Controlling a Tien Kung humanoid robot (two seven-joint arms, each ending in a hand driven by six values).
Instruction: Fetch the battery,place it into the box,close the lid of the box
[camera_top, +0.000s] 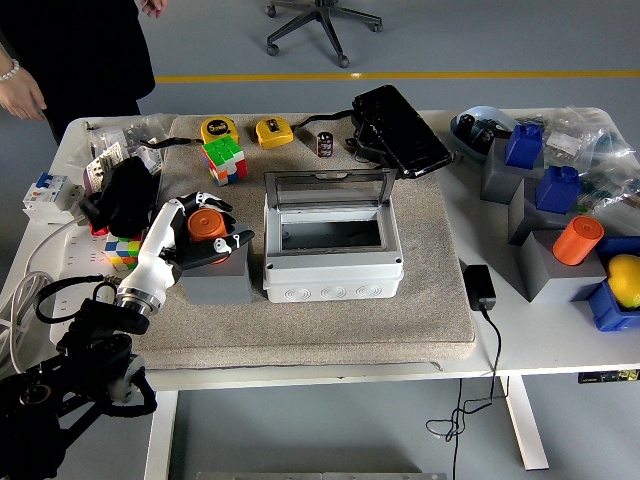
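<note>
Currently left hand (200, 232) is curling its fingers around the orange battery (206, 225) sitting atop the grey block (217, 282), beside the open-lidded box (332, 251).

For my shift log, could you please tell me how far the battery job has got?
Done: nothing yet. The white plastic box stands empty, its clear hinged lid up. In hand: the left hand is closing its fingers around the orange cylindrical battery on the grey block. Left: lift it, place it, close the lid.
</note>
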